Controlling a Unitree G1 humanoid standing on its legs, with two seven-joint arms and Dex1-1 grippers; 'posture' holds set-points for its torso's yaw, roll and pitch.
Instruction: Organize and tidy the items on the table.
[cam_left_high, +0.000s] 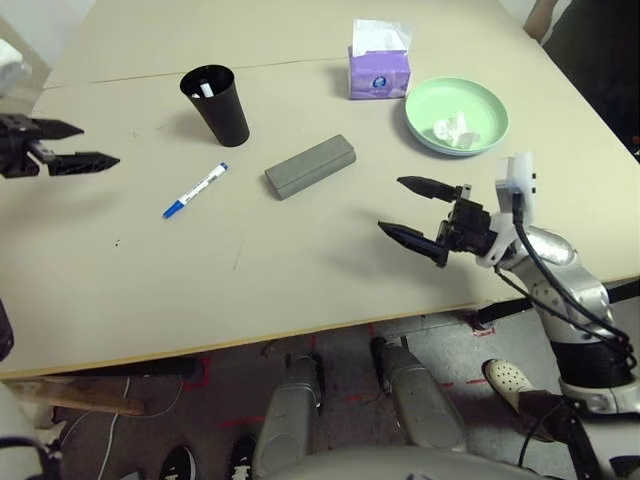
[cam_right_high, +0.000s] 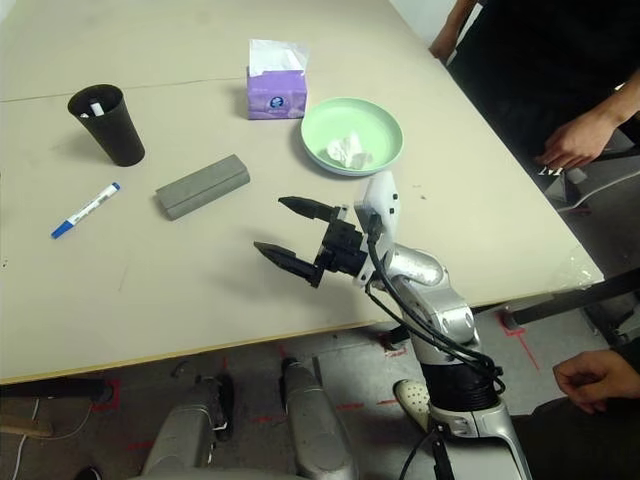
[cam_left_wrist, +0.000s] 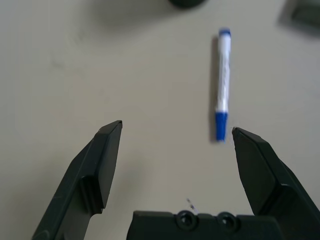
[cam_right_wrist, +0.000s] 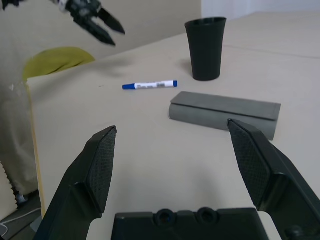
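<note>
A white blue-capped marker (cam_left_high: 196, 190) lies on the table (cam_left_high: 150, 270) in front of the tall black cup (cam_left_high: 216, 104), which holds another white marker (cam_left_high: 205, 90). The grey glasses case (cam_left_high: 310, 166) lies shut at the centre. A crumpled white tissue (cam_left_high: 455, 130) rests in the green plate (cam_left_high: 490, 106) at the back right. My left gripper (cam_left_high: 88, 144) hovers open at the left edge, a hand's width left of the loose marker (cam_left_wrist: 223, 80). My right gripper (cam_left_high: 410, 210) is open, empty, near the front edge, right of the case (cam_right_wrist: 225, 114).
A purple tissue box (cam_left_high: 379, 62) stands left of the plate. A person's hands (cam_right_high: 572, 140) show beyond the table's right edge. The table between my grippers holds the loose marker and the case.
</note>
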